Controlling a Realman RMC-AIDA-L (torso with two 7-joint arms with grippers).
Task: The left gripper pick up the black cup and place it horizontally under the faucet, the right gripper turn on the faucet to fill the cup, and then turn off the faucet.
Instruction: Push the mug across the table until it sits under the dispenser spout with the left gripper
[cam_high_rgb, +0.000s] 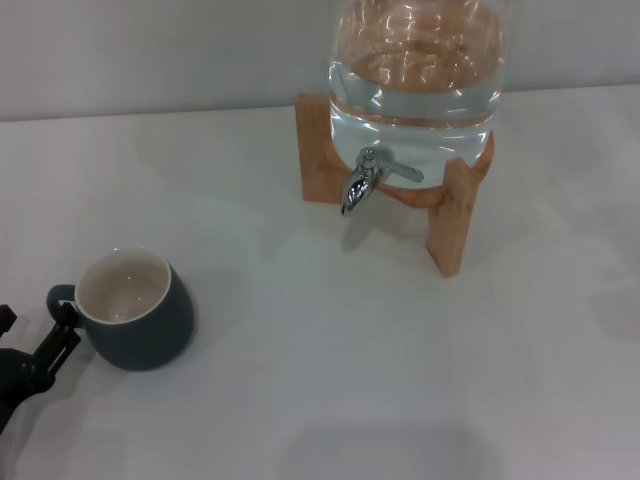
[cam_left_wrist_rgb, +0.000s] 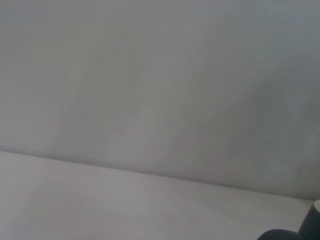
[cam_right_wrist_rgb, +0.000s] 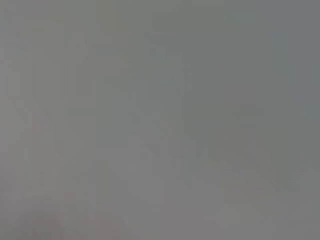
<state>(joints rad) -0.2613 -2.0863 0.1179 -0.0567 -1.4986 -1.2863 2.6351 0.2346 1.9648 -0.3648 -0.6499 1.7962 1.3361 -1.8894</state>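
Black cup (cam_high_rgb: 135, 312) upright on white table (cam_high_rgb: 330, 380), near left edge, cream inside showing, loop handle toward left gripper (cam_high_rgb: 45, 340); gripper fingertip at the handle, contact and finger spacing impossible to judge; faucet (cam_high_rgb: 365, 180) well apart, chrome spout below glass jug (cam_high_rgb: 420, 80) in wooden stand (cam_high_rgb: 450, 225); right gripper out of sight.

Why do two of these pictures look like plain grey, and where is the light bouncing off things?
Head view: glare streaks on the glass jug and the chrome faucet; a soft shadow beside the black cup. Left wrist view: mostly bare wall and table. Right wrist view: featureless grey, nothing discernible.
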